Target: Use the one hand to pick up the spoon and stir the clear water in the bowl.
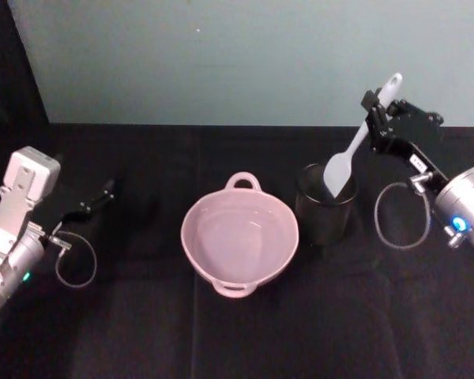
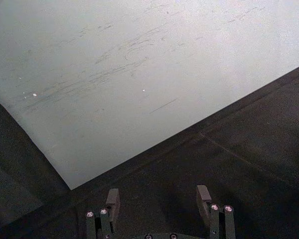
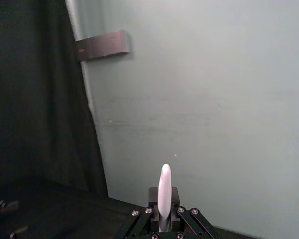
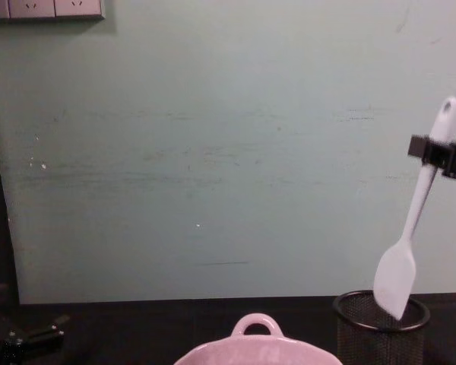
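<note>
The right gripper (image 1: 377, 106) pinches the white spoon (image 1: 355, 146) high on its handle.
Spoon nearly upright, leaning: holed end above the fingers, blade pointing down below them into the mesh cup (image 1: 325, 217) beside the pink bowl (image 1: 191, 229). Left gripper (image 2: 158, 193) sits well apart, fingers wide.

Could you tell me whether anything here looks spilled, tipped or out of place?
Nothing stands out. The pink bowl sits upright, no water on the cloth. The white spoon tilts in the right gripper, blade tip inside the mesh cup. The left gripper is parked at the left.
</note>
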{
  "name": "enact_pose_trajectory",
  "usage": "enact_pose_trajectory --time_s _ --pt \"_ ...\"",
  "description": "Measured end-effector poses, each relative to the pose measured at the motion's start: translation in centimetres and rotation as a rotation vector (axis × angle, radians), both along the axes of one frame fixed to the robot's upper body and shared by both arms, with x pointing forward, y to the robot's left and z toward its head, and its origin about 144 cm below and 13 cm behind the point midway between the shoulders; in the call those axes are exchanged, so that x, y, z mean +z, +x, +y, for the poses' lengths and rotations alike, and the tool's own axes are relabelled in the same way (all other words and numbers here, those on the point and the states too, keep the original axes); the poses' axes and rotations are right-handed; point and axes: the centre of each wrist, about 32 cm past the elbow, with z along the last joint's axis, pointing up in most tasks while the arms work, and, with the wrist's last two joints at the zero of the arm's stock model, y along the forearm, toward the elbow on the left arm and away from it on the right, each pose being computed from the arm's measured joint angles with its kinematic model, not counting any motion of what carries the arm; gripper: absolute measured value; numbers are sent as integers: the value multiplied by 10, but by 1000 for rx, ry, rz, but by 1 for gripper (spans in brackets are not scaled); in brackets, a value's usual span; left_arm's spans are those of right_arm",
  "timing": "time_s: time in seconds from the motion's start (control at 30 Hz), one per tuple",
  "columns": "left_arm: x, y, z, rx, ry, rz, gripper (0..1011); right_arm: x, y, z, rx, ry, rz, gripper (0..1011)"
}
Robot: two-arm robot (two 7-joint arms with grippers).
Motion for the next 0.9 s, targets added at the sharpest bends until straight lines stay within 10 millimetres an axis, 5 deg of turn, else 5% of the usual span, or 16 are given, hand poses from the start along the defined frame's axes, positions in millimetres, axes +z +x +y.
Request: enact_pose_trajectory --time_s 0.57,0.9 --pt "0 0 0 0 0 0 1011 47 34 -51 156 -113 -88 114" --pt "0 0 0 0 0 0 1011 55 54 -43 313 -86 -77 114"
